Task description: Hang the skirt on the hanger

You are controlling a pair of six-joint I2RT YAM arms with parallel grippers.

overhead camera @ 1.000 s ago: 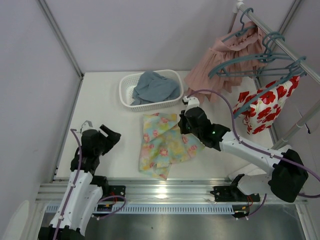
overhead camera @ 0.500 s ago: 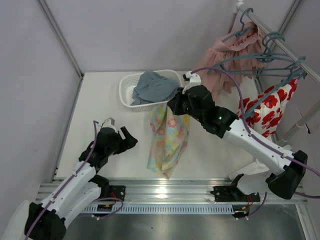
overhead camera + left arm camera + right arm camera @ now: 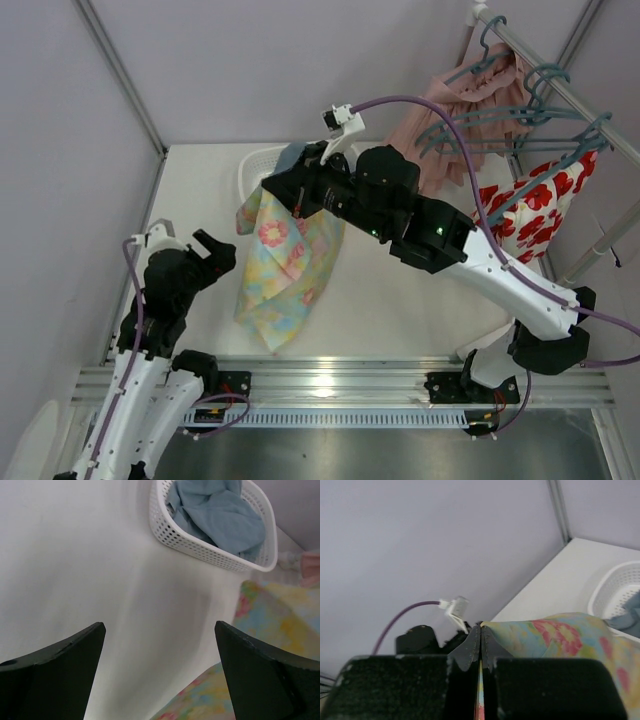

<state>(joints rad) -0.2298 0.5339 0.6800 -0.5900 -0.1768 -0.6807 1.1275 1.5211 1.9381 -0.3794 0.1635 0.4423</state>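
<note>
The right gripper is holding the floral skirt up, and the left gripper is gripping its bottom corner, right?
Not the left one: the left gripper is open and holds nothing, as the left wrist view shows. The right gripper does hold the skirt up.

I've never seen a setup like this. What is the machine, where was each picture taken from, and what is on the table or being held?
These are two robot arms bolted at the table's near edge, each ending in two-finger jaws. The top view looks down from above and behind them, with the left arm on the left and the right arm on the right. The other two pictures come from a camera on each wrist, looking past that arm's own jaws. On the white table sits a basket holding blue cloth. At the right, a rail carries teal hangers, a pink skirt and a red-flowered garment. The right arm's jaws are shut on the pastel skirt, which hangs from them. The left arm's jaws are open and empty.
</note>
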